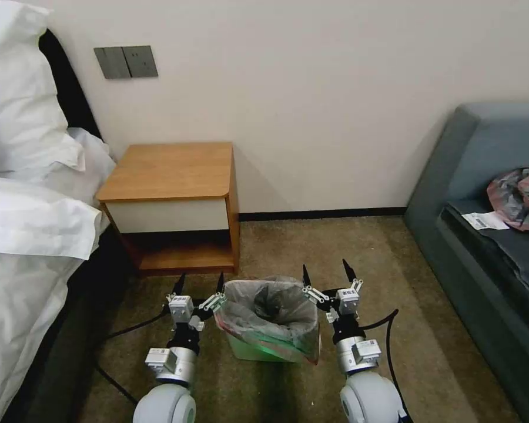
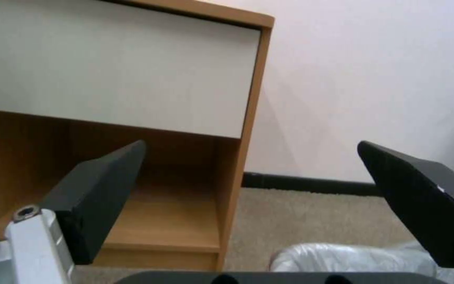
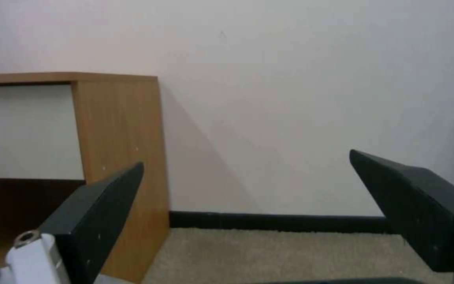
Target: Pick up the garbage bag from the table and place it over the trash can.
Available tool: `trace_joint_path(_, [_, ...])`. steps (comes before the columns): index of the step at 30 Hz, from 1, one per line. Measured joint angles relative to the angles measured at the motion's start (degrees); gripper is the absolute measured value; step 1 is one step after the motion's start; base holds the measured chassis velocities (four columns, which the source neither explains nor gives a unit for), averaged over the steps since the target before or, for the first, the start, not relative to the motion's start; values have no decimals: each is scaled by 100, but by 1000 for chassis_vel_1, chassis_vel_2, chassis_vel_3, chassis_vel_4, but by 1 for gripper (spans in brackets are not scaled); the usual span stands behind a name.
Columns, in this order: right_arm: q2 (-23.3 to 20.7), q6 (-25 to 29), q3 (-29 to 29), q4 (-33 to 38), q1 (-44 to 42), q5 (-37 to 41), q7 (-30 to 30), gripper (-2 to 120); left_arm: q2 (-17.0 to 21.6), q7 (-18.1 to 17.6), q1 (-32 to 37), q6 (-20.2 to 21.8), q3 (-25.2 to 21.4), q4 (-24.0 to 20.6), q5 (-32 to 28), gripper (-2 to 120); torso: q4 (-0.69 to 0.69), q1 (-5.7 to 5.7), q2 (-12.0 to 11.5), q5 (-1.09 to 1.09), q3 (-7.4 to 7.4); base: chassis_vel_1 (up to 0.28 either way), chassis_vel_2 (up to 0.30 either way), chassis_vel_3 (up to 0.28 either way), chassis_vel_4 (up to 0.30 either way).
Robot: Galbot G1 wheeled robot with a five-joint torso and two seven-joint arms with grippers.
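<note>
The garbage bag (image 1: 270, 317), wrinkly pink-grey plastic, lines the trash can (image 1: 254, 351) on the carpet, its edge folded over the rim; the bin's green body shows below. A pale edge of the bag (image 2: 343, 258) also shows in the left wrist view. My left gripper (image 1: 200, 283) stands open just left of the bin with nothing between its fingers. Just right of the bin, my right gripper (image 1: 329, 271) is open too and holds nothing. The table (image 1: 170, 170), a wooden nightstand with a white drawer front (image 2: 111, 67), stands behind the bin with a bare top; its side (image 3: 116, 157) shows in the right wrist view.
A bed with white bedding (image 1: 23, 223) fills the left side. A grey-blue sofa (image 1: 482, 194) on the right carries another pink-grey plastic bundle (image 1: 520, 198) and a white label (image 1: 485, 221). Open carpet (image 1: 347, 241) lies between nightstand and sofa.
</note>
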Motion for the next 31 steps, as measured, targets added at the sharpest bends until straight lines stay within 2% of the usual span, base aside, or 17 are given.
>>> trace_joint_path(31, [-11,0,2,12,-2,1,-20,100,0,-14,5,37,2,0,-10,100,0,0,0,0,0,0,0,0,0])
